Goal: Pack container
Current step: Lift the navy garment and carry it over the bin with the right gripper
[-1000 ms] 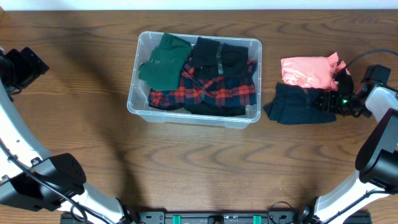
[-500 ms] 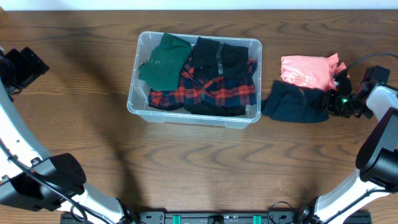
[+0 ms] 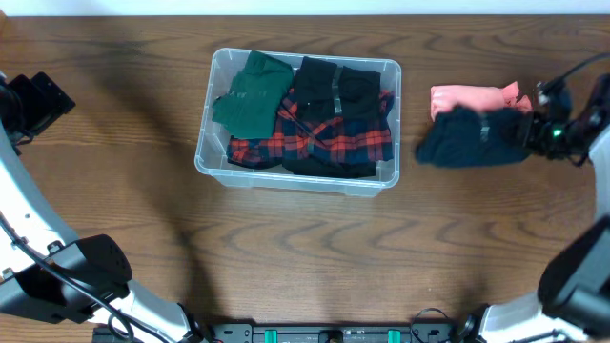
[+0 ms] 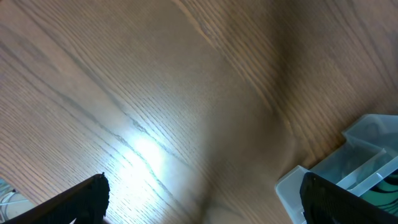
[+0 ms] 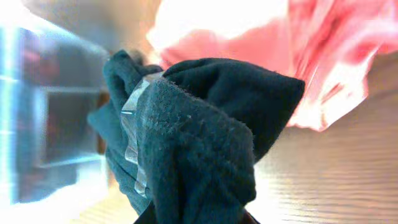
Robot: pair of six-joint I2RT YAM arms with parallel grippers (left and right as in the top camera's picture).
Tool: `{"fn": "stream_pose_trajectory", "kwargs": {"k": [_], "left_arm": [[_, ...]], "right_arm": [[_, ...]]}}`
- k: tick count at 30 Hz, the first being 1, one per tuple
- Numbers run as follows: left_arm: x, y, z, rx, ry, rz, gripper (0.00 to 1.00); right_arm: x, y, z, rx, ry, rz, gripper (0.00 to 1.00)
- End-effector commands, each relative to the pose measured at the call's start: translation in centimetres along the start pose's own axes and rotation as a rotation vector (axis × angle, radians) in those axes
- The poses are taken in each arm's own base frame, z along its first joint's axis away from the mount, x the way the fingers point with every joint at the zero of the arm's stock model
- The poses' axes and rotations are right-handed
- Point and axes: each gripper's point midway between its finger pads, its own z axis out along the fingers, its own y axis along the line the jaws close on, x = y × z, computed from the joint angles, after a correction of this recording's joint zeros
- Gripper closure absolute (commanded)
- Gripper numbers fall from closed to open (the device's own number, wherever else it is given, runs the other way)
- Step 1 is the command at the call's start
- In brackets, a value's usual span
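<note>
The clear plastic container (image 3: pixel 204 157) stands at the table's middle, holding a green garment (image 3: pixel 253 92), a red plaid one (image 3: pixel 329 141) and black clothing (image 3: pixel 334 90). To its right, my right gripper (image 3: pixel 536 133) is shut on a dark teal folded garment (image 3: pixel 474 136), lifted and partly over a pink garment (image 3: pixel 472 97). The right wrist view is filled by that teal cloth (image 5: pixel 199 143), with the pink garment (image 5: pixel 249 37) behind and the container (image 5: pixel 37 112) at the left. My left gripper (image 4: pixel 202 202) hangs open over bare wood at the far left, a corner of the container (image 4: pixel 348 168) beside its right finger.
The table's back edge runs along the top of the overhead view. Both arm bases (image 3: pixel 86 276) stand at the front corners. Bare wood (image 3: pixel 315 248) lies in front of the container.
My right gripper has shut on the dark teal garment and raised it up and to the right, off the table beside the pink garment. The left arm has not moved.
</note>
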Motion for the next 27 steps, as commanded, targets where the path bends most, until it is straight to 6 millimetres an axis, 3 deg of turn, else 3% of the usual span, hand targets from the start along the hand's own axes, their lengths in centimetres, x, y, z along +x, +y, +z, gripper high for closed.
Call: {"fn": "stream_pose_trajectory", "kwargs": {"k": [1,8,14,18,27], "left_arm": [[0.1,0.1,0.2,-0.004,0.008,-0.012,0.02],[0.1,0.1,0.2,-0.004,0.008,-0.012,0.02],[0.1,0.1,0.2,-0.004,0.008,-0.012,0.02],[0.1,0.1,0.2,-0.004,0.008,-0.012,0.02],[0.1,0.1,0.2,-0.004,0.008,-0.012,0.02]], "right_arm": [[-2.6,3.4,-4.6,-0.023,-0.138,-0.025,0.99],[-3.4,8.2,-9.1,-0.049,-0.264,-0.038,0.99],[-3.9,12.6,-11.0,-0.134,-0.336,-0.04,0.99],[-3.9,16.1,-10.7,-0.21,-0.338,-0.056,0.99],[-3.4,26.0,-7.9,-0.357,-0.32,-0.061,0.99]]}}
